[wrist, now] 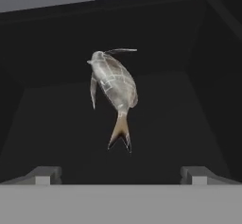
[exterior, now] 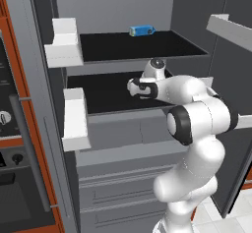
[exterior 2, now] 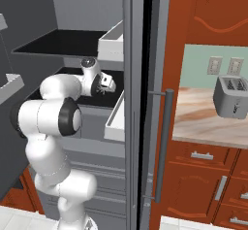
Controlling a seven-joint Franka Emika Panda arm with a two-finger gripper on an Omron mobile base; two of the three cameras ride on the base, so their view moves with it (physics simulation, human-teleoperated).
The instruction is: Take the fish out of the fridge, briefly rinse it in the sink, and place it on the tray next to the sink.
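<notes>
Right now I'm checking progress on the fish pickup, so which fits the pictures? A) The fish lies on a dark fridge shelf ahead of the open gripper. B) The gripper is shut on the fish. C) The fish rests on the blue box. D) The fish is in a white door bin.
A: in the hand view the fish lies alone on the dark shelf, beyond the gripper, whose fingertips stand wide apart.

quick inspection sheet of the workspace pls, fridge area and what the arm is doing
surface: black middle shelf of the open fridge, with the fish on it
job's things: fish lies on the shelf ahead of the gripper, tail toward it, untouched
clutter: blue box on the upper shelf
grippers: gripper open, reaching into the middle shelf, holding nothing
cables: nothing seen
surroundings: white door bins, grey drawers below, oven panel to the left, toaster on the counter to the right
</notes>
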